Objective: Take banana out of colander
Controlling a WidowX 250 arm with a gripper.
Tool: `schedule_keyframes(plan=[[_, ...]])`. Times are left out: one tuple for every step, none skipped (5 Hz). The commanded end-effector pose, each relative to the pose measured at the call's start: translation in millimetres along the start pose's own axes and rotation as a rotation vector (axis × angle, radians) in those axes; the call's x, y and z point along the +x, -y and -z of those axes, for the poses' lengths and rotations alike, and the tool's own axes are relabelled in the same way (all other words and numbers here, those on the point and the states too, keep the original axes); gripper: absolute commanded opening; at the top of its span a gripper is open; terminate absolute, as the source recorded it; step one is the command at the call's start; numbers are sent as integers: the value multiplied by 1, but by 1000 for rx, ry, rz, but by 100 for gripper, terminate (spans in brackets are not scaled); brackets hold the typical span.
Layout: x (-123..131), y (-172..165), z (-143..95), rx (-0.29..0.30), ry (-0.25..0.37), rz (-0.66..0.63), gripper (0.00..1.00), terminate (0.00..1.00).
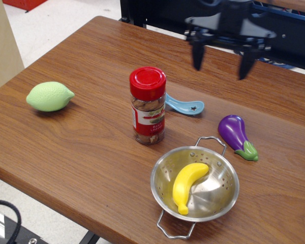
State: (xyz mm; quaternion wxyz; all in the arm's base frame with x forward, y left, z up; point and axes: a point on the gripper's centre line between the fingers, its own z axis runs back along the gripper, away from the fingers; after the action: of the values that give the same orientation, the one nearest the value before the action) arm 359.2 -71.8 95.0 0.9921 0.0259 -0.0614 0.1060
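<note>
The gripper [221, 62] is seen in the upper right of the frame, held above the table [81, 137] with its two dark fingers [197, 55] pointed downward and spread wide apart; nothing is held between them. The banana [187, 184] is found in the lower middle-right, lying inside the colander [165, 170]. It is bright yellow, smooth and curved, with one end resting toward the bowl's rim. An eggplant [235, 133] is seen just beside the colander.

The black hand [222, 63] is held above the tabletop near its far edge, fingers pointed down and spread wide apart, with nothing gripped between them.
</note>
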Motion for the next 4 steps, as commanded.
schedule_keyframes(plan=[[-62,18,-43,-79,15,168,100,0],[-96,12,-44,-68,14,213,100,0],[-135,-26,-22,-38,7,238,100,0],[-151,-33,-7,-12,3,260,100,0]])
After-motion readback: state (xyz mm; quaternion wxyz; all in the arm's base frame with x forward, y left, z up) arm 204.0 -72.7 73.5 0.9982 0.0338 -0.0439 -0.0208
